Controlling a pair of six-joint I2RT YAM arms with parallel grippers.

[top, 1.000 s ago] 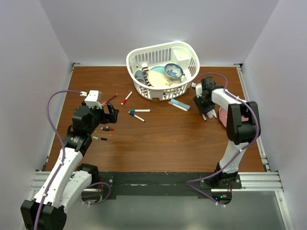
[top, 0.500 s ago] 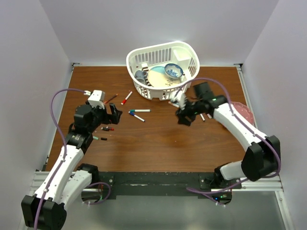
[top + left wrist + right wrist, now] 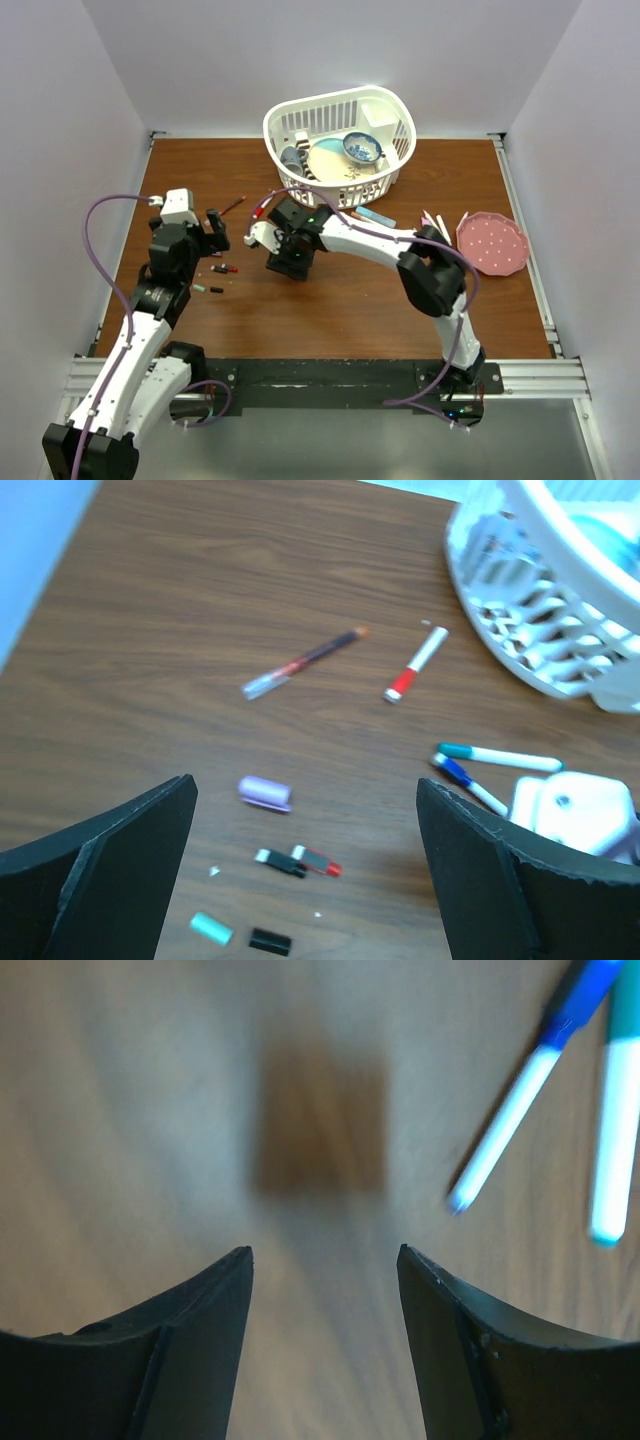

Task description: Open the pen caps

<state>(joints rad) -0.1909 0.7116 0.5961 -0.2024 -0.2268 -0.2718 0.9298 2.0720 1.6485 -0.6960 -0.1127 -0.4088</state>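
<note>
Several loose pen caps lie on the brown table below my left gripper (image 3: 305, 785): a purple cap (image 3: 265, 792), a black cap (image 3: 280, 861) touching a red one (image 3: 322, 862), a teal cap (image 3: 211, 929) and another black cap (image 3: 269, 941). My left gripper (image 3: 215, 232) hangs wide open above them, holding nothing. A red-capped marker (image 3: 415, 664), a teal-capped marker (image 3: 498, 756) and a blue-capped marker (image 3: 470, 783) lie capped further off. My right gripper (image 3: 290, 256) stands open over bare wood (image 3: 325, 1255), just in front of the blue-capped marker (image 3: 520, 1090) and the teal-capped marker (image 3: 615, 1110).
A white basket (image 3: 340, 108) with dishes stands at the back centre. A thin dark red pen (image 3: 228, 208) lies at the left. A pink plate (image 3: 491, 243) and more markers (image 3: 435, 222) are at the right. A light blue item (image 3: 375, 215) lies in front of the basket.
My right arm has swung from the right side across to the centre-left, its jaws widening on the way. The left gripper has shifted slightly left.
</note>
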